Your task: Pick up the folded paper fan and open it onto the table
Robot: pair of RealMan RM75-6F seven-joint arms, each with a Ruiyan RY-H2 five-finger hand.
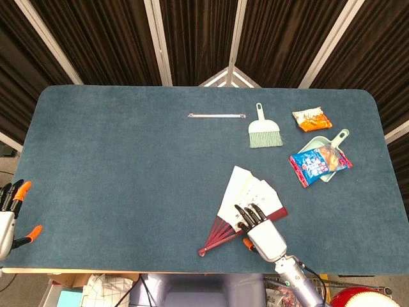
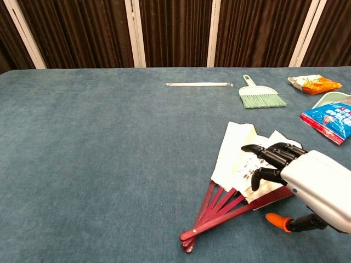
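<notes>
A: Item one, the paper fan (image 1: 246,197). We log it lying partly spread on the blue table (image 1: 128,160), near the front edge and right of centre. Cream leaf with dark writing, dark red ribs gathered at a pivot toward the front left.

B: Agreed. Item two, the right hand (image 1: 255,225). We record it over the fan's near right part, its dark fingers (image 2: 269,153) reaching across the leaf and apart from one another.

A: Hold on anything?

B: From the chest view we see the fingertips low over the paper, the thumb curled under, but we cannot tell whether they press the leaf or pinch the outer red rib; possibly only resting there.

A: Item three, the left hand (image 1: 9,211). We place it at the far left, off the table's front corner, well apart from the fan. Only part of it shows; its upper fingers point up and stand apart, with nothing in them.

B: Remaining stock, far right half of the table: a small green hand brush (image 1: 263,130), an orange snack packet (image 1: 312,119), a blue snack packet (image 1: 319,163) lying in a pale green dustpan (image 1: 337,140).

A: And a thin pale stick (image 1: 216,116) lying crosswise near the table's far middle
</notes>
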